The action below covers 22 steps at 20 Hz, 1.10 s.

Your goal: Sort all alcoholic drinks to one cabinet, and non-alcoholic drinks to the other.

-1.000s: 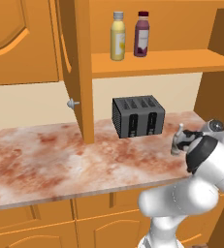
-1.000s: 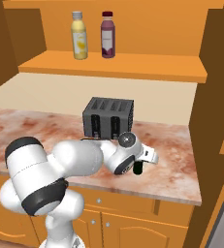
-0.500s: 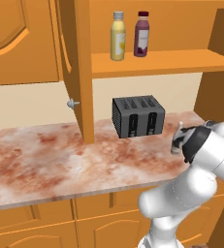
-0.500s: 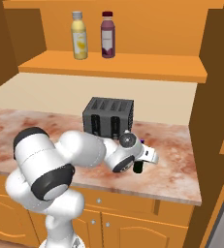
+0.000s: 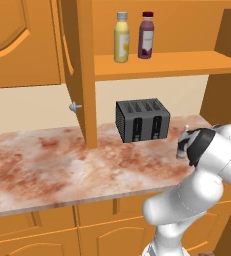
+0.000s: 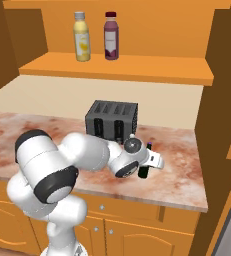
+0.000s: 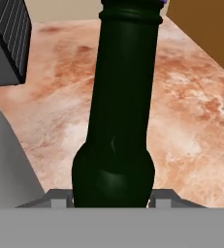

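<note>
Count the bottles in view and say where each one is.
3. Yellow bottle and purple bottle stand side by side on the shelf; dark bottle stands on the counter. Others may be hidden.

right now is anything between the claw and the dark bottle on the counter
Nothing visible. In the hand view the dark bottle already sits between the claw's fingers, filling the gap. In the right base view the claw is at the bottle on the counter, right of the toaster.
</note>
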Tool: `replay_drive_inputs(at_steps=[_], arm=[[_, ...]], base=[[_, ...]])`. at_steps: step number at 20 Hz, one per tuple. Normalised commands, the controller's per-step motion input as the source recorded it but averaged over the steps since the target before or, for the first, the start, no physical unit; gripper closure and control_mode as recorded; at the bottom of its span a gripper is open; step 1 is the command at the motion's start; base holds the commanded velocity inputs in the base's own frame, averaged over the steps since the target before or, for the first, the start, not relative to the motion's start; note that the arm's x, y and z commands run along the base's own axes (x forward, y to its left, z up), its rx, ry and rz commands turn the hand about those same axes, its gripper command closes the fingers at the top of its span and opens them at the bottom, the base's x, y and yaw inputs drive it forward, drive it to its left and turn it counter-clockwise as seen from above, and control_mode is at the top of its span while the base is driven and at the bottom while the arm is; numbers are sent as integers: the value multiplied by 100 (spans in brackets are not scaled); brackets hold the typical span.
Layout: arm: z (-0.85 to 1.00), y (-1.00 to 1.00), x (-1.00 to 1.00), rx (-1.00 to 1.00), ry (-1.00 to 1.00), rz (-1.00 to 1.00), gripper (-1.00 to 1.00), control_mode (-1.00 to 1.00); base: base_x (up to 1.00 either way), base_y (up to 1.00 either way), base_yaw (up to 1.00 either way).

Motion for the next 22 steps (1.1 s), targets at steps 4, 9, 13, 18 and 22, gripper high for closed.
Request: replay_drive_inputs(at_steps=[4, 9, 13, 18, 22], arm=[[4, 0, -9, 0, 0, 0, 100, -100], [33, 0, -28, 0, -1, 0, 100, -100], [49, 10, -48, -1, -1, 1, 100, -100], [44, 26, -35, -1, 0, 3, 100, -100], [58, 53, -40, -5, -4, 5, 100, -100]], base=[[0, 0, 0], [0, 0, 0], [0, 0, 0], [0, 0, 0], [0, 0, 0]])
